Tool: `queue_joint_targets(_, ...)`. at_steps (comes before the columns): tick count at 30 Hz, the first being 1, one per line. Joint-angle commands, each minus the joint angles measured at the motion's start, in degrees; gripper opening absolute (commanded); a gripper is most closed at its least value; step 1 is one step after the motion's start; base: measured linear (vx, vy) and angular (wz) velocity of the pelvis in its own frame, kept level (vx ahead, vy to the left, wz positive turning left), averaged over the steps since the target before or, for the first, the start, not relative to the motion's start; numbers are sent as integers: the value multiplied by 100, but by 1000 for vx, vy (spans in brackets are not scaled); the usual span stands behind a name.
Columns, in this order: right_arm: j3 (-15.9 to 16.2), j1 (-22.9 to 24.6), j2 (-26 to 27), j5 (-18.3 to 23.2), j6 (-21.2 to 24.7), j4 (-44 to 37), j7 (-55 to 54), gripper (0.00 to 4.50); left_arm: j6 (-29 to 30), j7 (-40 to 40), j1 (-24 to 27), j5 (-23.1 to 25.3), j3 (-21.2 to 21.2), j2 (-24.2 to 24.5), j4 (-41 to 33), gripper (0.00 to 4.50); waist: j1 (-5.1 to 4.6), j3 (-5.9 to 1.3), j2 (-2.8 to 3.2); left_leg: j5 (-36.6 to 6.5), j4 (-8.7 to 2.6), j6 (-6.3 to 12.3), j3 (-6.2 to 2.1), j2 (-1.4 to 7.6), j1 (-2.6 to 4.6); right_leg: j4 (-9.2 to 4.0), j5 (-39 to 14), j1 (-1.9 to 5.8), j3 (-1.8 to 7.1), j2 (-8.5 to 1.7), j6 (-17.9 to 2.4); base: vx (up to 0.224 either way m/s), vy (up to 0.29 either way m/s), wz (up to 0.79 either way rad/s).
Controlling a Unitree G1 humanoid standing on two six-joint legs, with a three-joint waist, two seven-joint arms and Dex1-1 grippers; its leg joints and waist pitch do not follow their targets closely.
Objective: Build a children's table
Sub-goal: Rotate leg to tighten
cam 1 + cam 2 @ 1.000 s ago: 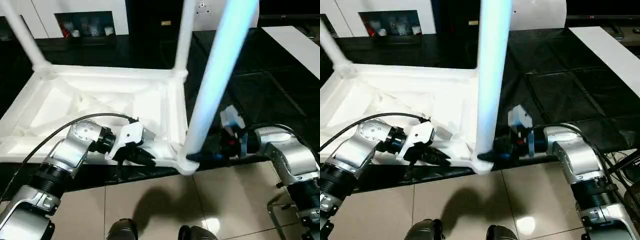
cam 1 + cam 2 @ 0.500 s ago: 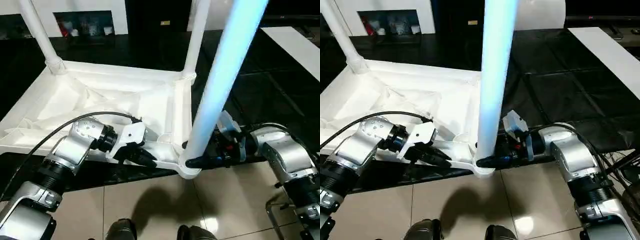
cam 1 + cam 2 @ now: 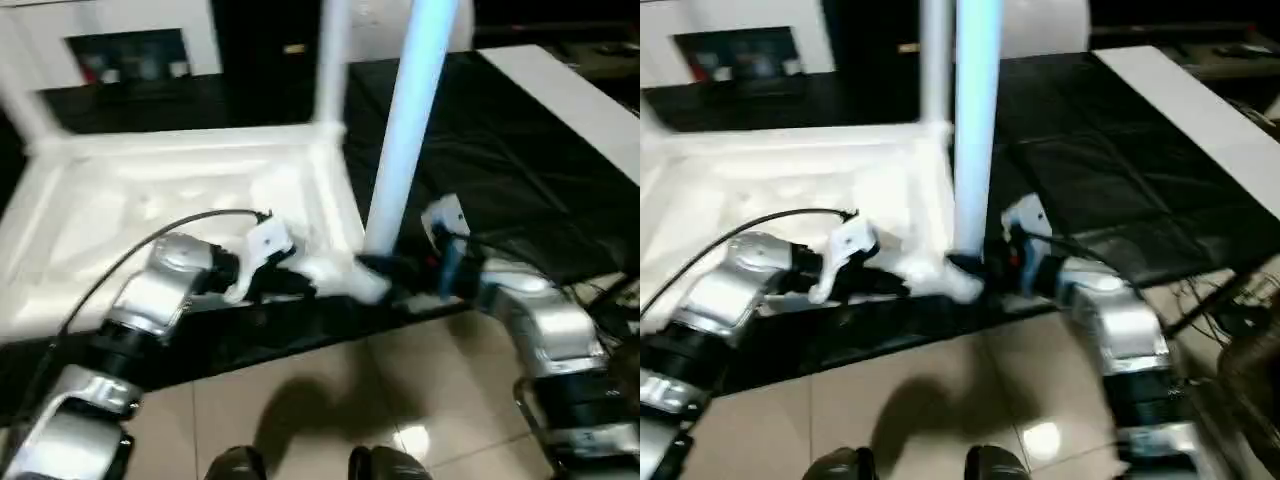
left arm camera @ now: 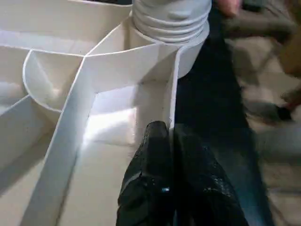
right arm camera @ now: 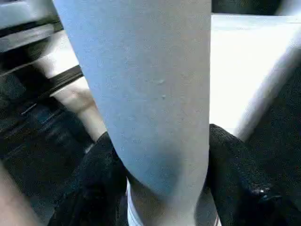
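Since a second ago the right end effector [image 3: 385,268] has closed in on the near leg [image 3: 408,130]; before, its fingers were spread wider at the foot of that leg, and now they are closed around it. The left one has stayed at the near rim.

I count one table, upside down, and three legs standing up from it: one far left [image 3: 22,100], one far right [image 3: 332,60], and the near leg at the near right corner. There are two end effectors, one per arm.

The top [image 3: 150,215] lies with its ribbed underside up on a black surface [image 3: 540,170], its near edge just above the tiled floor [image 3: 330,400]. The left end effector [image 4: 170,136] is at the near rim, left of the corner socket [image 4: 171,21]; its two fingers are pressed together on the thin white rim wall [image 4: 172,94]. The right end effector is clamped on the near leg just above the socket, with one finger [image 5: 94,183] on each side of it.

I can read no label or writing anywhere; the far white cabinet [image 3: 130,40] is too blurred.
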Motion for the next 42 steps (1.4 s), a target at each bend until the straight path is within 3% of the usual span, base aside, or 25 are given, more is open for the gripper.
queue_joint_targets(1,631,-224,926,208,306,212,-452,209,164,701,-181,-170,-118,-764,-164,0,51,-384,-50,-1344,-392,68,-78,158,81,-535,-2152,266,291,-457,-1021,0,0,0)
queue_joint_targets(5,509,-471,1483,-75,194,698,-1451,209,338,1515,-299,-49,45,-1208,-20,0,15,-374,-36,-1280,-401,96,-72,162,93,-546,-2027,254,298,-443,-1049,0,0,0)
queue_joint_targets(8,239,-743,2007,-392,-161,1330,-2563,209,389,2362,-410,190,149,-1650,128,0,4,-376,-37,-1329,-404,69,-69,150,118,-563,-2082,237,296,-437,-1026,0,0,0)
queue_joint_targets(10,181,-747,2094,-460,-257,1368,-2689,264,375,2424,-413,248,128,-1695,144,0,23,-381,-26,-1314,-412,125,-66,163,115,-564,-1910,252,305,-441,-999,0,0,0)
queue_joint_targets(13,150,-667,2109,-624,-464,1310,-2744,287,340,2298,-332,308,88,-1660,33,0,36,-390,-8,-1200,-426,217,-67,157,84,-532,-1587,281,303,-436,-1005,0,0,0)
queue_joint_targets(15,130,-625,2080,-616,-521,1277,-2730,314,335,2232,-296,306,66,-1603,-12,0,44,-385,-22,-1255,-427,225,-65,156,84,-550,-1685,287,303,-445,-973,0,0,0)
queue_joint_targets(18,156,-440,1831,-637,-838,1097,-2437,336,281,2000,-160,331,6,-1391,-157,0,52,-390,-23,-1277,-433,234,-70,171,72,-548,-1718,291,306,-454,-934,0,0,0)
queue_joint_targets(19,172,-315,1664,-641,-1007,956,-2226,360,226,1881,-97,320,10,-1298,-199,0,64,-400,-20,-1198,-426,261,-62,171,78,-542,-1570,292,310,-445,-949,0,0,0)
queue_joint_targets(22,76,29,1118,-501,-1410,541,-1594,371,8,1507,71,281,-11,-1000,-253,0,91,-406,-24,-997,-415,395,-53,168,60,-510,-1169,321,312,-437,-1041,0,0,0)
queue_joint_targets(28,-47,269,336,-223,-1489,141,-504,432,-408,753,225,174,-121,-565,-291,0,134,-418,-20,-816,-403,556,-48,176,46,-469,-857,356,305,-430,-1192,0,0,0)
queue_joint_targets(29,-56,316,-28,-96,-1394,33,43,443,-637,363,267,149,-204,-341,-283,0,133,-424,3,-810,-404,567,-54,179,51,-464,-814,359,299,-426,-1220,0,0,0)
queue_joint_targets(32,21,374,-652,103,-1333,-33,967,443,-869,-312,343,31,-333,13,-386,0,149,-414,9,-891,-397,650,-39,197,80,-464,-755,349,300,-429,-1323,0,0,0)
queue_joint_targets(37,163,232,-1367,273,-1538,214,2233,443,-985,-1271,342,-158,-462,501,-450,0,217,-406,14,-1049,-408,561,-39,226,112,-490,-1157,322,299,-449,-1354,0,0,0)
queue_joint_targets(39,232,157,-1502,321,-1593,285,2571,443,-1087,-1525,341,-176,-529,644,-445,0,244,-408,9,-1029,-405,567,-35,234,110,-477,-1086,325,298,-445,-1381,0,0,0)
queue_joint_targets(42,358,30,-1642,415,-1527,385,3039,406,-1207,-1836,319,-216,-629,799,-413,0,270,-409,-16,-983,-400,592,-24,234,97,-457,-1073,328,290,-439,-1398,0,0,0)
